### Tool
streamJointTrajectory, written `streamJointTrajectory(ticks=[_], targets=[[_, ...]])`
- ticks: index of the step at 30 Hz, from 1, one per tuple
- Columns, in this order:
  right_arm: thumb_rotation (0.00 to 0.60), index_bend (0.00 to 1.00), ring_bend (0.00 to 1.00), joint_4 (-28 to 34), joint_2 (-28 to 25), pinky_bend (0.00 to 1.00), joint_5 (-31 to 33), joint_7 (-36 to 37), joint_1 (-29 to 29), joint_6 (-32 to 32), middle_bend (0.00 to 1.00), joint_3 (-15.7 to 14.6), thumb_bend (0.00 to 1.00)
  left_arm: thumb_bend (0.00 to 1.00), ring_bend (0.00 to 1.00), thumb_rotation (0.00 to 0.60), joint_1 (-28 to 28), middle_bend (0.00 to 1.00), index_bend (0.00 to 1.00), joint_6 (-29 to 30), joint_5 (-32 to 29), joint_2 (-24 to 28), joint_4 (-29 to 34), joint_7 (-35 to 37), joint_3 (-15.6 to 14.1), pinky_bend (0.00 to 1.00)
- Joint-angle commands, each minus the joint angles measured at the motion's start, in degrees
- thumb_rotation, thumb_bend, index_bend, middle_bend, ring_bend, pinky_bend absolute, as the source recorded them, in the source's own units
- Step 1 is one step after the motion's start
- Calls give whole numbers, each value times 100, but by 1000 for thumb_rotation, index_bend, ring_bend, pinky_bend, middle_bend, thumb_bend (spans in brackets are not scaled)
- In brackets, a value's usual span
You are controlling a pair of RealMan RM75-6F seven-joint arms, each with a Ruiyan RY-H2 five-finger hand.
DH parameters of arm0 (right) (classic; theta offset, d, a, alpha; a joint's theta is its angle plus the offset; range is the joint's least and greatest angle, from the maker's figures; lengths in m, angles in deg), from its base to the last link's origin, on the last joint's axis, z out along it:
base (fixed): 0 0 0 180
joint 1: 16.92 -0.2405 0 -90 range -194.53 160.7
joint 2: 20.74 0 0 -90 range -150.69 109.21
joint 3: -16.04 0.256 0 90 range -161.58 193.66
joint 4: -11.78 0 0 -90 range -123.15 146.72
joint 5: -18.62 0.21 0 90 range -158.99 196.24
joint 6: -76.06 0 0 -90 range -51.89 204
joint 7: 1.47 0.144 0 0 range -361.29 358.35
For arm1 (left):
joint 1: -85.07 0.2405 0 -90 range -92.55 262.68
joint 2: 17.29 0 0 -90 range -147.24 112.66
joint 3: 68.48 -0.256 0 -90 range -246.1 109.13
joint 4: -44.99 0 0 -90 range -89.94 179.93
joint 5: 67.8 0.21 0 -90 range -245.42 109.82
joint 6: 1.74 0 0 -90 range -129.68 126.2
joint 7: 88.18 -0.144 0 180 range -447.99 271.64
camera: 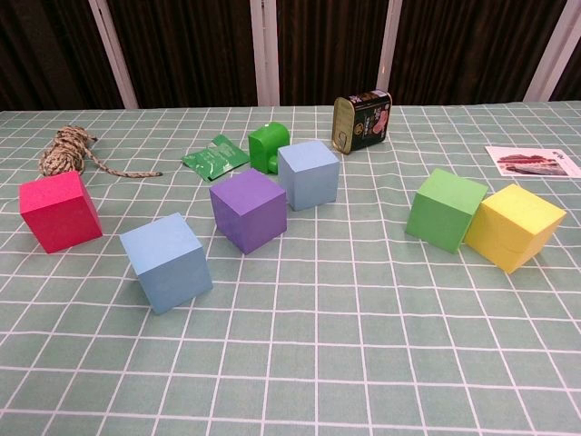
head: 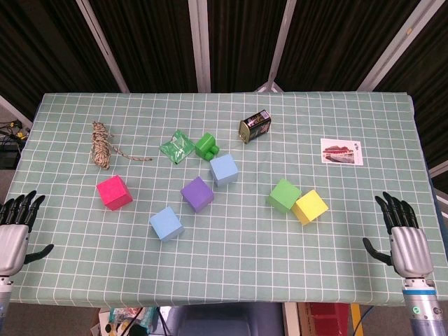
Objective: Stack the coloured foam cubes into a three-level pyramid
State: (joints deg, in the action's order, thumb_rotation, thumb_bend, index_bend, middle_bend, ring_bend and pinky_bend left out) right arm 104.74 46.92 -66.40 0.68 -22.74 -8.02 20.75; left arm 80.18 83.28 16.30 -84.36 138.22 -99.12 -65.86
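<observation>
Several foam cubes lie loose on the checked cloth, none stacked. A pink cube [head: 114,192] [camera: 60,211] sits at the left. One light blue cube [head: 166,224] [camera: 166,262] is nearest the front, a purple cube [head: 197,194] [camera: 248,211] stands behind it, and a second light blue cube [head: 223,169] [camera: 309,174] is further back. A green cube [head: 283,195] [camera: 446,209] touches a yellow cube [head: 309,207] [camera: 513,226] on the right. My left hand [head: 15,231] and right hand [head: 404,241] hover at the front corners, fingers spread and holding nothing. Neither hand shows in the chest view.
A coil of rope [head: 103,145] [camera: 68,150] lies back left. A green packet [head: 177,147] [camera: 216,156], a small green plastic piece [head: 207,146] [camera: 267,145] and a tin can [head: 255,127] [camera: 361,119] on its side sit behind the cubes. A picture card [head: 341,151] [camera: 532,161] lies back right.
</observation>
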Motion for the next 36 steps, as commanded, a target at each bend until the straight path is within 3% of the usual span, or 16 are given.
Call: streamJointTrajectory(ticks=[1,36], targets=[[600,0,0,3,0,0,3,-9,-6,18,0,-5,311,0,0,600,-17,0,0,-51,-33,10,6,-16,0,0],[600,0,0,50,-55,0,34,84,-7,110,0,-36,311,10,0,600,-104,0,0,-265,-81,150,222,-160,-69,0]])
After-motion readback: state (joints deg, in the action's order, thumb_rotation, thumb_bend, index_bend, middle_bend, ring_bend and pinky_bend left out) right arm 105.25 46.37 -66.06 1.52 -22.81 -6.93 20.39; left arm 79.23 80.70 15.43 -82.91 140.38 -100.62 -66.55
